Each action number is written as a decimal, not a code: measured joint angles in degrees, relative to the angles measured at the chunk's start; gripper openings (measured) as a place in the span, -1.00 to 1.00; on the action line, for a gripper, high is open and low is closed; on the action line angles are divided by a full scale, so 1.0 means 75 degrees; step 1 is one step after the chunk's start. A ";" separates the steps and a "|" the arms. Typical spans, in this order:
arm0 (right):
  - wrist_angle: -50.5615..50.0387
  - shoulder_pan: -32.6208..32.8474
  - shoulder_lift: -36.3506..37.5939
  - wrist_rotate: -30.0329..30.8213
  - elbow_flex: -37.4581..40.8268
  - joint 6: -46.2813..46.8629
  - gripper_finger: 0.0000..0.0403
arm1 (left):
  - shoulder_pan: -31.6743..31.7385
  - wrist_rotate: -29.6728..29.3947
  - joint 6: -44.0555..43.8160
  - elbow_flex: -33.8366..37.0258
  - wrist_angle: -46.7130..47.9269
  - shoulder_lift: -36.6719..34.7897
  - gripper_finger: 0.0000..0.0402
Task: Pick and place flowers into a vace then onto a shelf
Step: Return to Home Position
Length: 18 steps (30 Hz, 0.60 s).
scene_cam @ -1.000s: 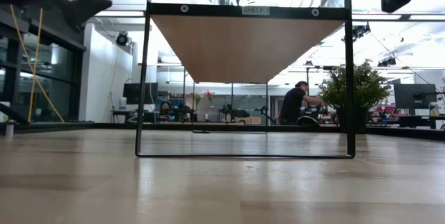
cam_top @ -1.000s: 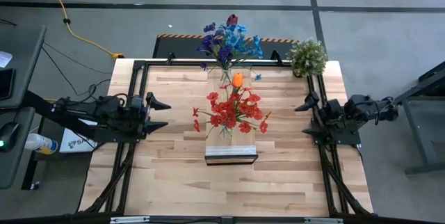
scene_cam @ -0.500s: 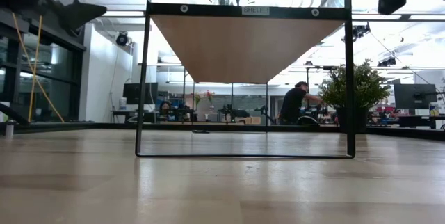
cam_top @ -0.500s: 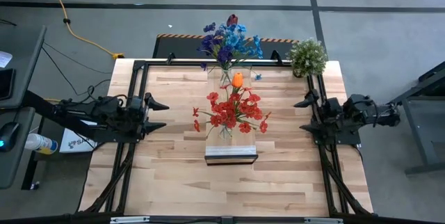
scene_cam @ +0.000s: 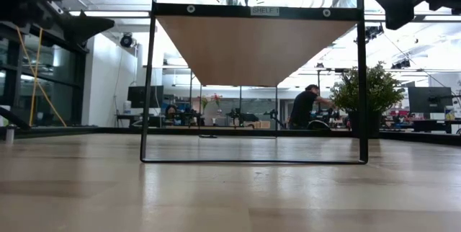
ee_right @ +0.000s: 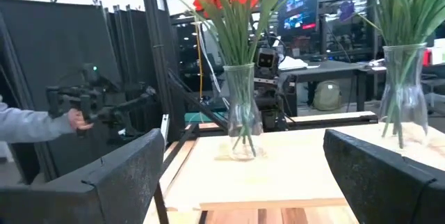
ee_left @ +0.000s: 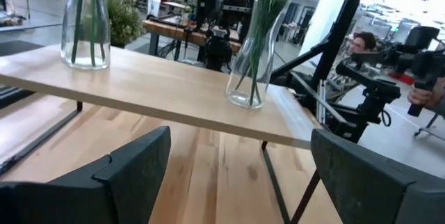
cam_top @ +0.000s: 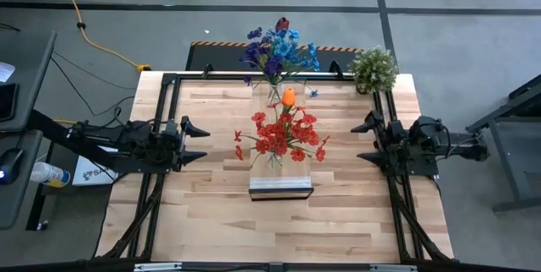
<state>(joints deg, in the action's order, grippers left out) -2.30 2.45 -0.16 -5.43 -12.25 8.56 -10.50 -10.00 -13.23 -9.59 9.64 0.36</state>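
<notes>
Fingers [ee_left: 132, 172] of the left gripper [cam_top: 203, 141] are spread wide with nothing between them. It hangs at the table's left side, well apart from the shelf [cam_top: 281, 181] and pointing at it.

In the middle, both clear vases stand upright on that narrow raised board. The blue and purple flowers [cam_top: 277, 52] are at its far end. The red flowers [cam_top: 283, 137], with one orange head [cam_top: 289, 96], are nearer the front edge.

The danger I see lies here. The red heads fan out past the board's sides, and the stems are tall over small glass bases [ee_left: 245, 92]. Any sweep of an arm towards the centre could catch a bloom and tip a vase off the shelf. The front vase looks likelier to go, since less board lies beyond it.

The right gripper [cam_top: 357, 143] mirrors the left on the table's right side. Its fingers [ee_right: 379, 175] are also apart and empty, and it faces the red-flower vase [ee_right: 241, 113]. As it withdraws, its arm could brush the potted plant [cam_top: 374, 68] at the far right corner.

Beyond the table, a person's hand [ee_right: 69, 117] holds a camera rig, so a wide outward swing might come too near it.
</notes>
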 joint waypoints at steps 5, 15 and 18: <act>-0.0004 -0.0272 0.0000 -0.0272 0.0000 -0.0107 0.89 | 0.0000 -0.0079 0.0191 0.0004 -0.0008 0.0000 0.90; 0.0021 -0.0395 -0.0017 0.0092 0.0000 -0.0349 0.89 | 0.0000 -0.0082 0.0153 0.0004 -0.0101 0.0000 0.90; -0.0188 -0.0395 -0.0015 0.0311 0.0000 -0.0353 0.89 | 0.0000 -0.0082 0.0167 0.0004 -0.0092 0.0000 0.90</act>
<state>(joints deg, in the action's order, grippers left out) -3.71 -0.51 -0.27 -3.10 -12.25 5.91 -10.50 -10.61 -11.97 -9.56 8.96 0.36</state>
